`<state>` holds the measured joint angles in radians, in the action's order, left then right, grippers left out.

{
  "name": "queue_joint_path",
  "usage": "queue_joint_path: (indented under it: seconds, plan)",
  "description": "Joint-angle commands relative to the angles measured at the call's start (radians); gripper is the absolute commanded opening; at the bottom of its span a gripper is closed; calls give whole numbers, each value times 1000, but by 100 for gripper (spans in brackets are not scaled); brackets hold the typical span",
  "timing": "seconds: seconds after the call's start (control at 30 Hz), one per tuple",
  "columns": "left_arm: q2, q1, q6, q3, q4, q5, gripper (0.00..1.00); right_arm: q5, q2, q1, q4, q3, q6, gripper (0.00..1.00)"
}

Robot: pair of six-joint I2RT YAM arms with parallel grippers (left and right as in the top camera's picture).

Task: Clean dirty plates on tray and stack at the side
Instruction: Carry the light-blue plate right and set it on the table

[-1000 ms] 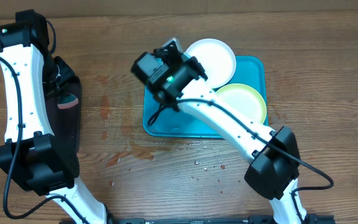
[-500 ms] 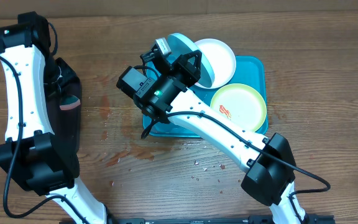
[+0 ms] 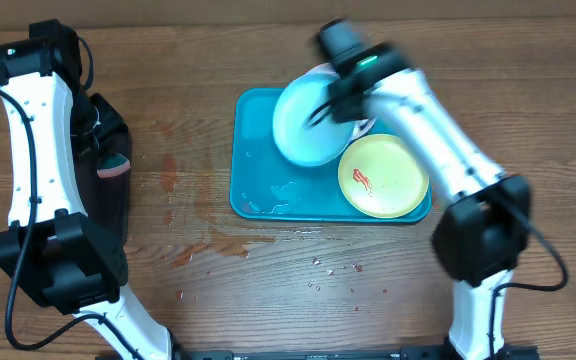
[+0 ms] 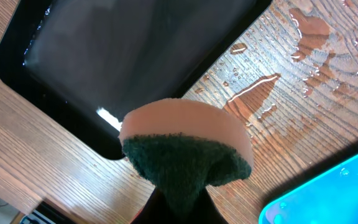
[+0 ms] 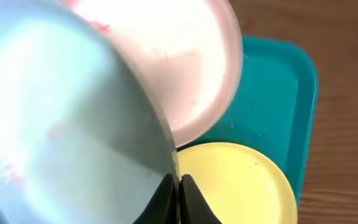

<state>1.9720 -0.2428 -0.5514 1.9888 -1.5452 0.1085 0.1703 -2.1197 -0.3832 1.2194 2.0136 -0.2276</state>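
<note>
My right gripper (image 3: 336, 100) is shut on the rim of the pale mint-blue plate (image 3: 306, 122) and holds it above the turquoise tray (image 3: 258, 150); the pinch shows in the right wrist view (image 5: 178, 199), where the plate (image 5: 61, 124) fills the left. The white plate (image 5: 173, 62) lies behind it at the tray's far side, mostly covered in the overhead view. The yellow-green plate (image 3: 383, 176) with a red smear lies at the tray's right end (image 5: 235, 186). My left gripper (image 4: 179, 211) is shut on a pink and green sponge (image 4: 188, 146) over the black tray's edge.
A black tray (image 3: 103, 190) stands at the left (image 4: 123, 56). Water puddles (image 4: 260, 87) and red stains (image 3: 208, 245) lie on the wood between the trays. Water drops lie on the turquoise tray's left half (image 3: 278, 192).
My right arm swung a little to the right, carrying the mint-blue plate to the tray's middle. The yellow-green plate is now uncovered. The left arm has not moved.
</note>
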Motion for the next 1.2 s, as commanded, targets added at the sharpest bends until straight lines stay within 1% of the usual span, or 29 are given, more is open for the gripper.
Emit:
queue_joint_path:
  seconds: [0.0, 0.1, 0.2, 0.23, 0.37, 0.4, 0.6, 0.8, 1.1, 1.17]
  plan:
    - [-17, 0, -2, -6, 2, -2, 4, -460, 42, 224, 12, 2, -42, 4]
    - [-17, 1, -2, -6, 3, -2, 4, -538, 42, 409, 60, 2, -33, 4]
    - [-17, 1, -2, -6, 8, -2, 4, -491, 42, 550, 97, 1, -27, 4]
    - [-17, 1, -3, -6, 10, -2, 4, -462, 42, 618, 103, 1, -28, 4]
    - [-17, 1, -2, -6, 12, -2, 4, -424, 42, 731, 80, 1, -29, 4]
    - [-17, 1, -2, -6, 13, -2, 4, -386, 42, 773, 61, 1, -33, 4]
    - [-17, 1, -3, -6, 20, -6, 4, -364, 28, 808, 27, 1, -34, 4]
    - [-17, 1, -2, -6, 21, -6, 4, -248, -33, 792, 8, -1, -35, 4]
    - [-17, 1, -2, -6, 22, -6, 4, -221, -127, 792, 5, -16, -35, 4]
    - [-17, 1, -2, -6, 22, -6, 4, -204, -128, 791, -1, -32, -35, 6]
